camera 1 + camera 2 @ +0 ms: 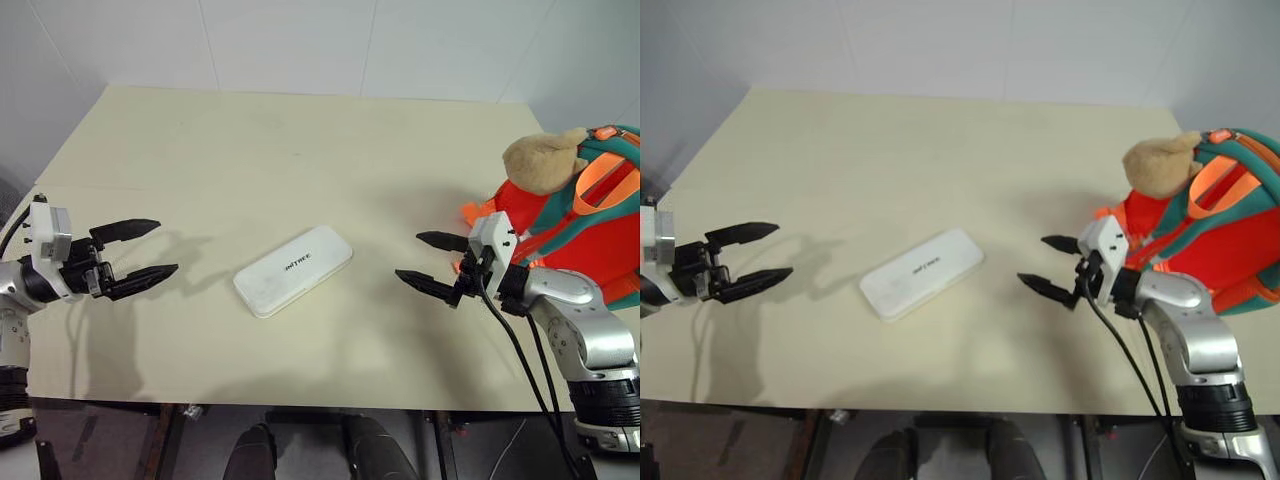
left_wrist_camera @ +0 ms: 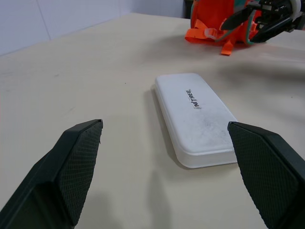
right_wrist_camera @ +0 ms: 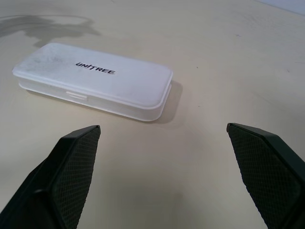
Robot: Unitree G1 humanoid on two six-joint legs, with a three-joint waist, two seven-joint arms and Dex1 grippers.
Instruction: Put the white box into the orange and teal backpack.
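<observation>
The white box (image 1: 293, 270) lies flat on the table's middle, slanted, with small dark lettering on its lid; it also shows as the white box (image 2: 198, 114) and the white box (image 3: 95, 81) in the wrist views. The orange and teal backpack (image 1: 585, 225) stands at the table's right edge with a tan plush toy (image 1: 540, 160) on top. My left gripper (image 1: 140, 256) hangs open to the left of the box, fingers pointing at it, empty. My right gripper (image 1: 432, 262) is open to the right of the box, just in front of the backpack, also empty.
The cream table (image 1: 250, 150) has free surface behind and around the box. Its front edge (image 1: 300, 405) runs well on my side of both grippers. White walls stand behind the table. Black cables trail from the right wrist.
</observation>
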